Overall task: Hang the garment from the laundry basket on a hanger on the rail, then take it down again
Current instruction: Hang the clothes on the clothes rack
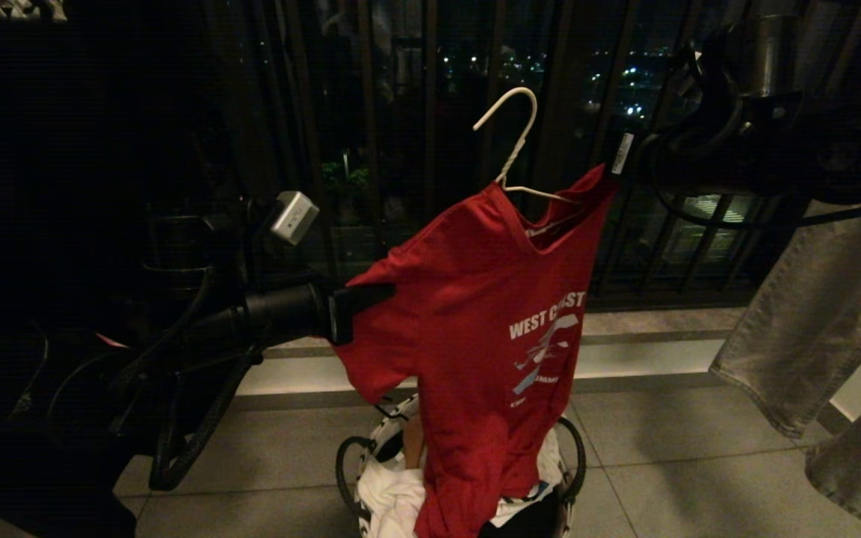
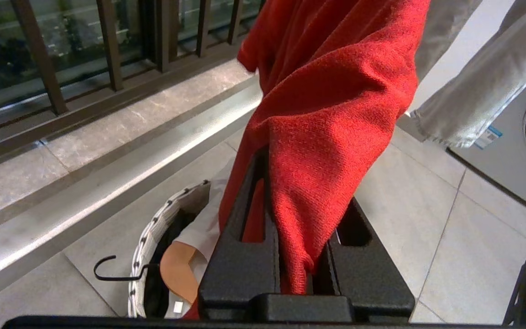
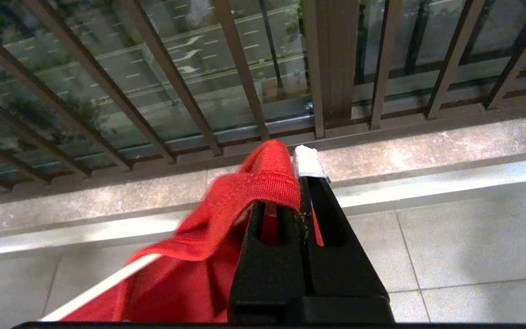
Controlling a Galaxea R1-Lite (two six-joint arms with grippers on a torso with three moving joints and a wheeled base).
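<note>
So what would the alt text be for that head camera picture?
A red T-shirt with a white wire hanger in its neck is held up between two robot hands, the left hand gripping a sleeve, the right hand the shoulder. Its hem trails into a laundry basket on the tiled floor.

grey trousers [image 1: 819, 314] hanging at right | washing machine [image 2: 514, 151] | window bars [image 3: 244, 68] | tiled floor [image 1: 670, 448]

The red short-sleeved T-shirt [image 1: 475, 314] hangs from the two grippers with the thin white wire hanger [image 1: 509, 142] in its neck, above the small round white woven basket [image 1: 371, 456] on the tiled floor [image 1: 699, 478].
</note>
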